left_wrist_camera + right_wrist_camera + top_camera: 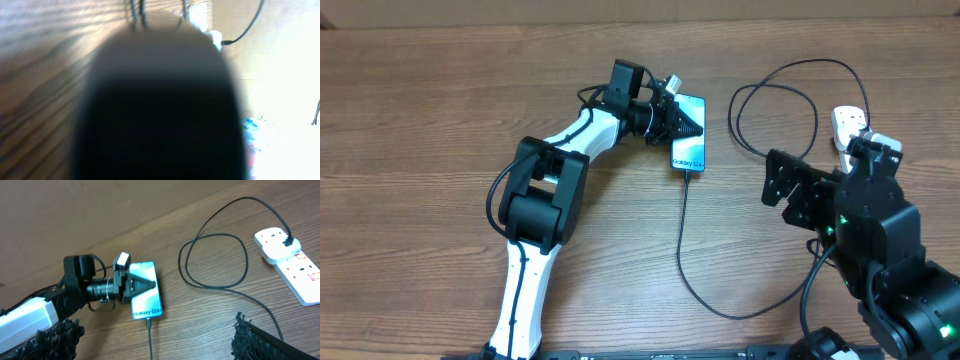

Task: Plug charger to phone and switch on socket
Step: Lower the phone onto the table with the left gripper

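Note:
The phone [690,152] lies flat on the wooden table with its light blue screen up, and also shows in the right wrist view [148,306]. The charger cable [682,240] has its connector in the phone's near end. It loops right and back to a black plug [289,241] seated in the white socket strip [295,267], which is partly hidden by my right arm in the overhead view [844,122]. My left gripper [692,127] is shut, with its tips over the phone's screen [146,285]. My right gripper [156,326] [782,185] is open and empty, raised between phone and socket.
A dark blurred shape fills most of the left wrist view. The cable's wide loop [215,262] lies on the table between phone and socket. The table's far edge runs along the top [520,22].

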